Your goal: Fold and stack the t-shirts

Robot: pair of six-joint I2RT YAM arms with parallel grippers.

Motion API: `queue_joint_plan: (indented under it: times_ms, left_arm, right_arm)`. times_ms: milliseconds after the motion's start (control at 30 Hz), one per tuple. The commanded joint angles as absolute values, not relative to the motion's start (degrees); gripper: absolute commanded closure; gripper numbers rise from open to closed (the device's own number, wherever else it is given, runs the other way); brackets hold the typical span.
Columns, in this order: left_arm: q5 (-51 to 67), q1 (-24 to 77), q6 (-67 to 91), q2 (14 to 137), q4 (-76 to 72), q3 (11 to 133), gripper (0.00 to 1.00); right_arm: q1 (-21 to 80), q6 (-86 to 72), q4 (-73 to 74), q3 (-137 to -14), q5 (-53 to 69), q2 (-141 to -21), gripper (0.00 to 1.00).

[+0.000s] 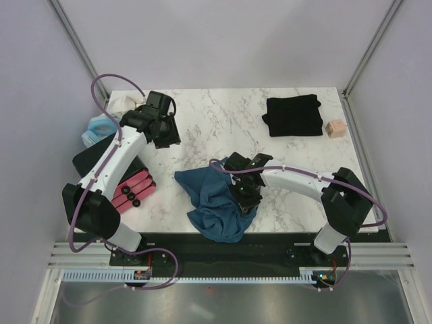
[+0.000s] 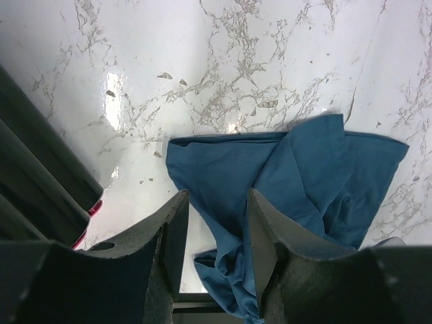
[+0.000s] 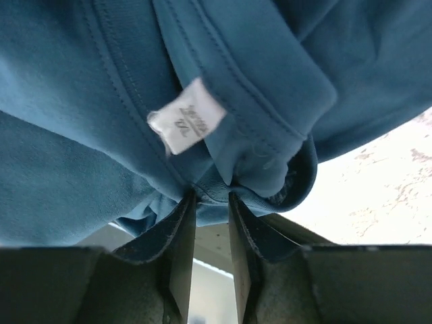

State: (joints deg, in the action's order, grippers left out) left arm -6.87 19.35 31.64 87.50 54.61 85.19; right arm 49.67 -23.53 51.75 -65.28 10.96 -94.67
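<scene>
At the tips of the right gripper [image 3: 211, 196] sits a bunched fold of the teal shirt [image 3: 101, 101], just below its white label [image 3: 185, 123]. The jaws stand narrow, but I cannot tell whether cloth is truly pinched between them. The shirt lies crumpled under and around that gripper, reaching the near edge of the table [image 1: 216, 121] — neither spread nor folded. The left gripper [image 2: 216, 196] hovers released and empty, the shirt just ahead of its fingers. Well beyond the right gripper, toward the far right corner, the black shirt [image 1: 292, 115] lies as a neat folded square. Roughly half seems done — the teal one needs flattening, folding and stacking.
</scene>
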Motion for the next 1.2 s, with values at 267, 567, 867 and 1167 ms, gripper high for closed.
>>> queue_joint_plan:
  times_ms: [267, 567, 867, 1167]
  left_arm:
    - [-6.5, 19.3, 29.8, 87.2, 52.5, 84.2, 0.53]
    - [-6.9, 19.3, 29.1, 86.9, 52.6, 83.8, 0.53]
    - [-7.3, 19.3, 28.7, 86.2, 52.8, 82.9, 0.53]
    - [-7.1, 19.4, 28.7, 86.2, 53.2, 83.1, 0.54]
  right_arm:
    - [45.0, -22.2, 58.9, -74.3, -3.8, -86.0, 0.58]
    - [37.9, -17.8, 49.6, -70.0, 9.8, -88.2, 0.46]
    - [37.7, -16.3, 38.1, -64.4, 20.1, -88.8, 0.47]
    - [37.4, -14.0, 34.9, -63.5, 24.6, -94.4, 0.45]
